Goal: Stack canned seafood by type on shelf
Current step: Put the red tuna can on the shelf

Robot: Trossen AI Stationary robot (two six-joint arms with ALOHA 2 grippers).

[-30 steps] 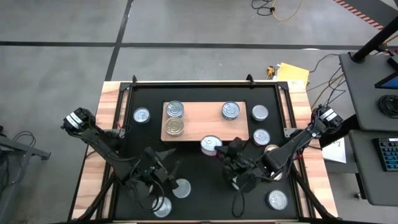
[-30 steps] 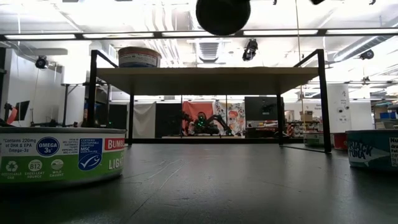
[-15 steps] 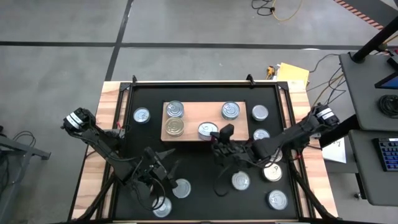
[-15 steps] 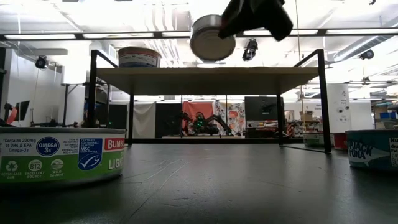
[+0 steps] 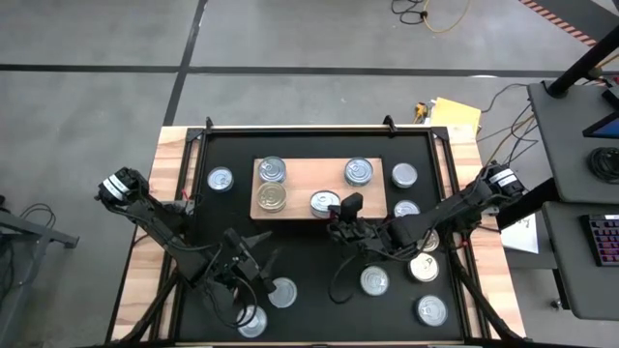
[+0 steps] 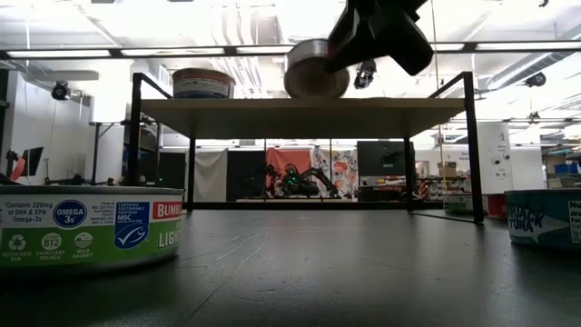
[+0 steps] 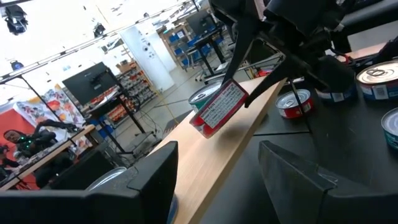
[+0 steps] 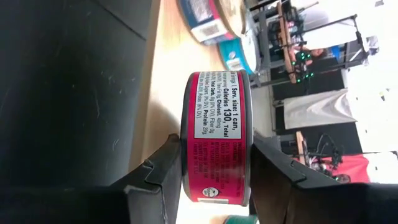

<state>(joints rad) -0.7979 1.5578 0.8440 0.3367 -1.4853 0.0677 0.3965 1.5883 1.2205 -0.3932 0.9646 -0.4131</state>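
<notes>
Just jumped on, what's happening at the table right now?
The right tool grips a red-labelled can by top and bottom, carrying it tilted above the shelf's front edge. Three cans already sit on the shelf: two at its left end, one at the right. More cans wait on the black mat. The left tool waits open over the mat near the table's front.
</notes>
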